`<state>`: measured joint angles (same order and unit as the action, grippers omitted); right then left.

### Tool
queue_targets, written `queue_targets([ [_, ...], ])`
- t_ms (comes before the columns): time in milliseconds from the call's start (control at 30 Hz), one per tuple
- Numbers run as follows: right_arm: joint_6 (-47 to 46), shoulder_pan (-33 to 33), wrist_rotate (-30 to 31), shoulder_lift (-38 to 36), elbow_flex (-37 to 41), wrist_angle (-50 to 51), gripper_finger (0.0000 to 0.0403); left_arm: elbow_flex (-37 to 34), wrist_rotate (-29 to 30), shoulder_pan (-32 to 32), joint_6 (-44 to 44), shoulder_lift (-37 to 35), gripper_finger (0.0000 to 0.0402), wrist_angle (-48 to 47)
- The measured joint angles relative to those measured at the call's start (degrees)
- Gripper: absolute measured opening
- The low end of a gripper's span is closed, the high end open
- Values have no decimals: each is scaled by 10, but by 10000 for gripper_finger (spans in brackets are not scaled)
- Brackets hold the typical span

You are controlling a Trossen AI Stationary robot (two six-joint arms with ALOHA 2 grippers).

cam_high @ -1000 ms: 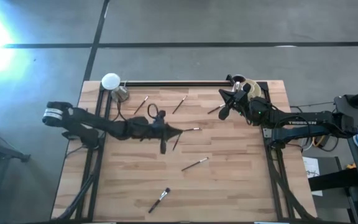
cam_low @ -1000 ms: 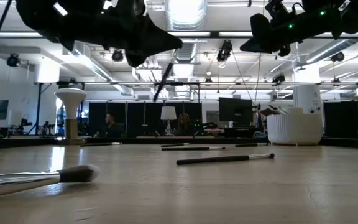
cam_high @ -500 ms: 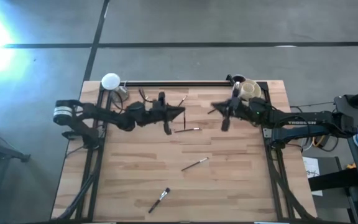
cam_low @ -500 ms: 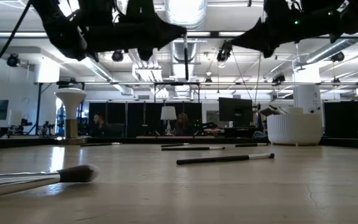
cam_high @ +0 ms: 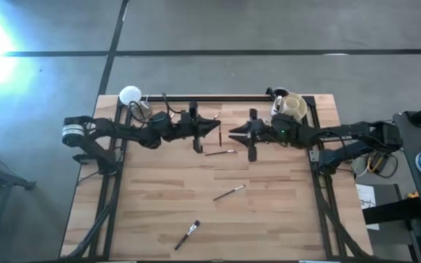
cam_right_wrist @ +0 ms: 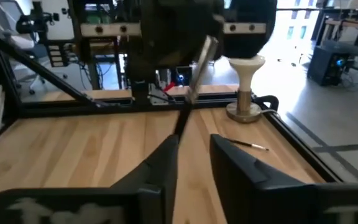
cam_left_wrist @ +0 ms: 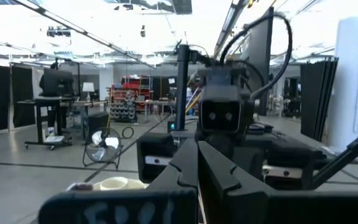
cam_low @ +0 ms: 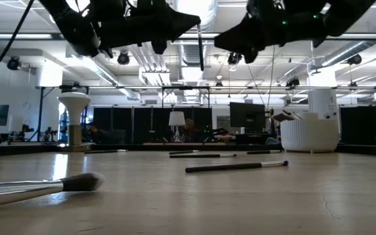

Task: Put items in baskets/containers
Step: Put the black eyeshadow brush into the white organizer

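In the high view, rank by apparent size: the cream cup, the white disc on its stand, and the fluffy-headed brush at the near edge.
1. Cream cup, widest footprint.
2 and 3. White disc and fluffy-headed brush: unsure. The brush is longer but very thin, while the disc is rounder and raised on its stand nearer the camera, so I won't rank them.

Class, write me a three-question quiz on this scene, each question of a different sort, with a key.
1. Which arm's pincer holds the upright brush above the table? A left; B right; C neither.
2. True or false: the cup lies tipped over in the middle of the table.
3. Are the right pincer's fingers apart or together?

Key
1. A: the left pincer is closed on it.
2. False: it stands at the far right corner, by the right arm.
3. Apart, with the brush in line with the gap.
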<state>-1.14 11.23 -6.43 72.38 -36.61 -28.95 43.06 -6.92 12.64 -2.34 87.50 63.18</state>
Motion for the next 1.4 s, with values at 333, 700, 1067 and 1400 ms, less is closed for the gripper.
queue_targets([
  [333,-4,0,4,53,-64,-6,166,-6,1,-3,-6,0,0,2],
  [700,5,0,66,102,-74,-65,143,-7,1,-10,-6,0,0,2],
  [1067,21,-9,44,109,-73,-94,29,-10,0,-11,-6,0,0,3],
  [1400,46,-15,51,106,-72,-90,16,-11,4,-11,-39,-10,7,-22],
])
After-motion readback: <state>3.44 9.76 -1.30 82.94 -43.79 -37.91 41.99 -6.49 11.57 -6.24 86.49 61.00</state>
